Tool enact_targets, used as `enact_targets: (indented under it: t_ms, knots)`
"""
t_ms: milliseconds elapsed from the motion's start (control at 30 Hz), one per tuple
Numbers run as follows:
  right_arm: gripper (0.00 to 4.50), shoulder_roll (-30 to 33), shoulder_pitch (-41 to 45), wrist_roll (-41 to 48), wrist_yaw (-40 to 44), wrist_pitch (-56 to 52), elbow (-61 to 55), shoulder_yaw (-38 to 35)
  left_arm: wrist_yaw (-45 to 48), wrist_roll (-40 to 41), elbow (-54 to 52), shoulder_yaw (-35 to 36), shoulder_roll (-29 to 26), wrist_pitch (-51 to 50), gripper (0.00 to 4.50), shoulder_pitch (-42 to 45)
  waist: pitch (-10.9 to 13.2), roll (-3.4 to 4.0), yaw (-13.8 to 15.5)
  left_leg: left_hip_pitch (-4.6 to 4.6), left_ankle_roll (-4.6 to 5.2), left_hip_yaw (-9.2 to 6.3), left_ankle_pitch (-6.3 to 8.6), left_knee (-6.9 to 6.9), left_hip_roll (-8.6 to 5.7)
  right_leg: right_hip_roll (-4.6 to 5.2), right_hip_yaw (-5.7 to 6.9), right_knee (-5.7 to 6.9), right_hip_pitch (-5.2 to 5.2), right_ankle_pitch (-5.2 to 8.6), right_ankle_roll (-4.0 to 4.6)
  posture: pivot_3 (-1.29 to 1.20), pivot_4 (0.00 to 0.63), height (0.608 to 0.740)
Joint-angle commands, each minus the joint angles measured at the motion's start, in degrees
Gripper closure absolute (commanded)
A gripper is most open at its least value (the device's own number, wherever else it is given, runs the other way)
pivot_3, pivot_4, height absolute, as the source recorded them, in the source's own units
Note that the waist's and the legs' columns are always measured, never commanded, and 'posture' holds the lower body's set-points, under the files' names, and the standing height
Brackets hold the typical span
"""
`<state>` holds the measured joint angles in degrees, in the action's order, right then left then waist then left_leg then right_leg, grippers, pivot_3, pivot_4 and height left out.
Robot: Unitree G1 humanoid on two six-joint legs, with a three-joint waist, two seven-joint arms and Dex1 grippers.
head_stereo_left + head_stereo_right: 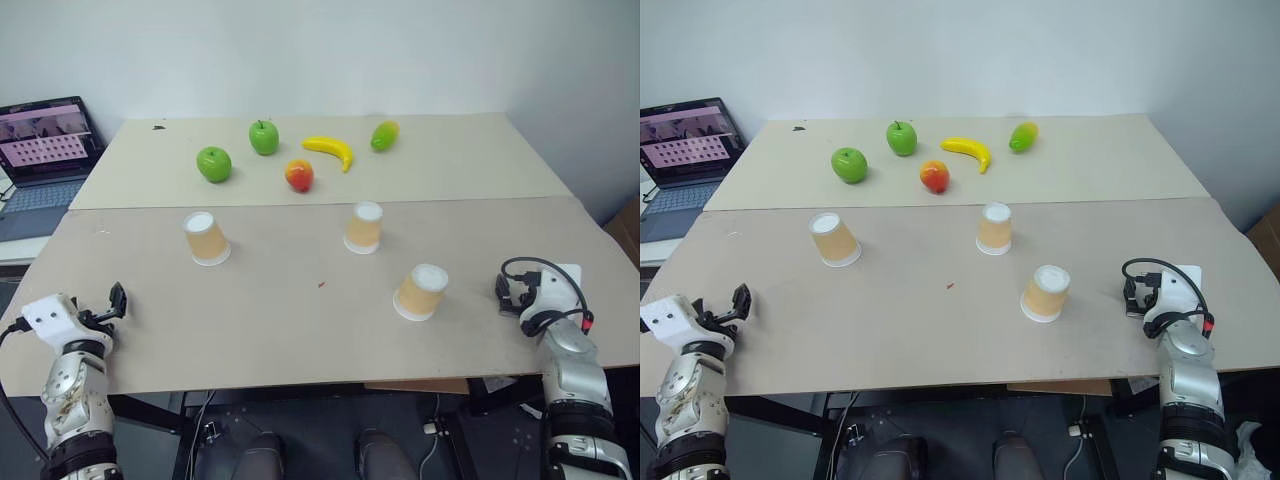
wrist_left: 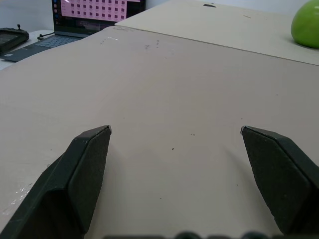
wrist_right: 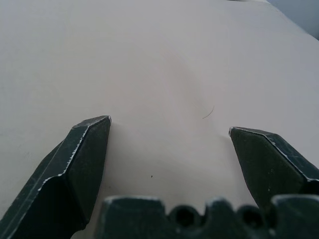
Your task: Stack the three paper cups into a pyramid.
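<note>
Three paper cups [image 1: 362, 227] stand apart between both wide-open grippers [image 2: 174, 132].

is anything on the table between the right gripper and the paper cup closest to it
Nothing visible does. The right gripper is open at the table's right edge, and only bare table lies between it and the nearest paper cup. The fruit sits farther back, out of that path.
</note>
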<state>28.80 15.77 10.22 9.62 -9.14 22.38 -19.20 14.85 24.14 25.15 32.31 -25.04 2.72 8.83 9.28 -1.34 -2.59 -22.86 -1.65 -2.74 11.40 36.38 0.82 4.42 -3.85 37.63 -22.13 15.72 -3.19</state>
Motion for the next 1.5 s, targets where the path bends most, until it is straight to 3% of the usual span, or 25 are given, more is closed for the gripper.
enact_targets:
  t_ms: [33, 167, 300, 467, 700, 800, 867, 1100, 1500]
  knots:
    - [0.0, -0.41, 0.95, -0.19, 0.34, 1.13, -0.04, 0.17, 1.77, 0.32, -3.47, -2.01, 0.57, -1.87, 0.04, -1.01, 0.0, 0.0, 0.0, 0.0, 0.0, 0.0, 0.0, 0.0, 0.0, 0.0, 0.0, 0.0, 0.0, 0.0, 0.0, 0.0, 0.15, 0.732]
    - [0.0, -0.44, 1.38, -0.42, 0.47, 1.31, 0.55, 0.42, 5.88, 2.07, -11.56, -5.07, 0.46, -5.28, 0.04, -2.01, 0.01, -0.02, -0.01, -0.04, 0.0, 0.0, 0.0, 0.0, 0.0, 0.0, 0.0, -0.02, 0.0, 0.0, 0.0, 0.0, 0.15, 0.732]
    - [0.0, 0.73, 2.05, -0.13, 1.62, 1.38, 1.09, 0.06, 16.73, 10.49, -32.55, -14.22, -0.05, -13.92, 0.04, -6.85, 0.04, -0.07, 0.02, -0.2, 0.0, -0.02, 0.0, -0.02, 0.03, -0.01, 0.01, -0.09, -0.1, 0.0, 0.01, 0.0, 0.15, 0.732]
    - [0.0, 5.01, 4.05, 1.39, 8.39, 1.14, 1.2, -0.41, 25.93, 12.06, -47.32, -23.78, -6.59, -21.75, 0.04, -12.33, 0.06, 0.08, -0.14, -0.21, 0.0, 0.02, 0.0, -0.07, 0.02, 0.0, -0.05, -0.1, -0.12, -0.01, 0.01, 0.0, 0.15, 0.732]
    - [0.0, 23.37, 5.64, 6.21, 40.37, -3.27, 2.88, 2.24, 34.7, 13.32, -50.5, -22.88, -15.88, -24.73, 0.04, -13.23, 0.33, 0.5, 0.02, -0.13, 0.03, 0.13, 0.01, -0.08, 0.04, -0.05, -0.09, -0.16, -0.1, 0.05, 0.01, 0.0, 0.15, 0.732]
    - [0.0, 30.39, 2.7, 10.78, 58.22, -5.38, -2.89, 4.8, 37.9, 13.81, -50.19, -21.71, -18.87, -25.42, 0.04, -12.61, 0.34, 0.47, 0.05, -0.18, 0.08, 0.12, 0.04, -0.09, 0.07, -0.06, -0.06, -0.29, -0.07, 0.05, 0.01, 0.0, 0.15, 0.732]
    - [0.0, 32.33, 1.37, 13.18, 64.73, -7.35, -8.45, 6.66, 38.9, 13.73, -49.98, -21.48, -19.77, -25.6, 0.04, -12.3, 0.35, 0.46, 0.1, -0.27, 0.1, 0.08, 0.05, -0.09, 0.07, -0.06, -0.03, -0.4, -0.08, 0.04, 0.01, 0.0, 0.15, 0.732]
    - [0.0, 28.24, 4.09, 11.09, 63.81, -8.42, -17.89, 13.24, 39.57, 13.74, -50.8, -20.89, -20.13, -26.08, 0.04, -12.65, 0.38, 0.4, 0.0, -0.23, 0.11, 0.08, 0.06, -0.04, 0.12, -0.1, -0.04, -0.41, -0.06, 0.04, 0.0, 0.0, 0.15, 0.732]
    - [0.0, 23.24, 10.64, 9.21, 61.89, -8.96, -19.6, 18.55, 38.67, 13.54, -52.44, -19.7, -19.95, -26.95, 0.04, -13.73, 0.44, 0.31, 0.49, -0.38, 0.11, -0.01, 0.06, 0.02, 0.06, -0.03, 0.04, -0.42, -0.13, 0.03, 0.0, 0.0, 0.15, 0.732]
